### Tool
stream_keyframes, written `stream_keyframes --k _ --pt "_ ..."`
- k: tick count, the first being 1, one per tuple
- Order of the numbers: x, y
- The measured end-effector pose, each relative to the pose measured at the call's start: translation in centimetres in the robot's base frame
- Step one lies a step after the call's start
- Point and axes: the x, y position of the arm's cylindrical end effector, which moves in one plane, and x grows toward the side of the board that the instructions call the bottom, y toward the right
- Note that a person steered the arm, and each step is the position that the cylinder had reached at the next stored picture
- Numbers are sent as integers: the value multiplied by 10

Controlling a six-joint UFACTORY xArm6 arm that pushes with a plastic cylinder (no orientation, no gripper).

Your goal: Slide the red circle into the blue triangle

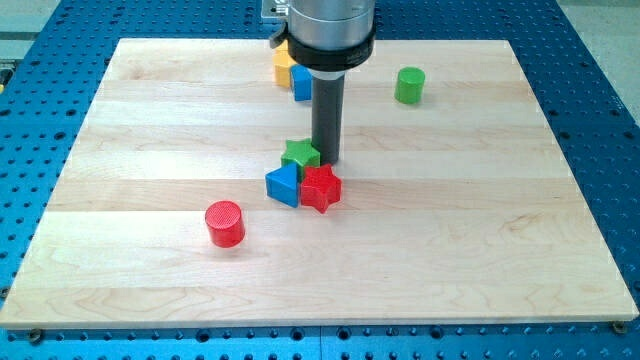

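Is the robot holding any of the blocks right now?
No, nothing is held. I only have a rod for pushing. My tip rests on the board beside the green star, far from the red circle.

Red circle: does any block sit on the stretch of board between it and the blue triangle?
Nothing visible does. The red circle lies to the lower left of the blue triangle, with bare board between them. The red star and green star touch the triangle's far sides.
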Motion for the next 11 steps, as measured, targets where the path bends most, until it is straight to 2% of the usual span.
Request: stream_keyframes --k 2,4,5,7,8,9,11 --pt "0 -51" --pt "0 -159" --pt "13 -180" --pt "117 -164" --pt "117 -115" --pt "117 -92" --pt "117 -81"
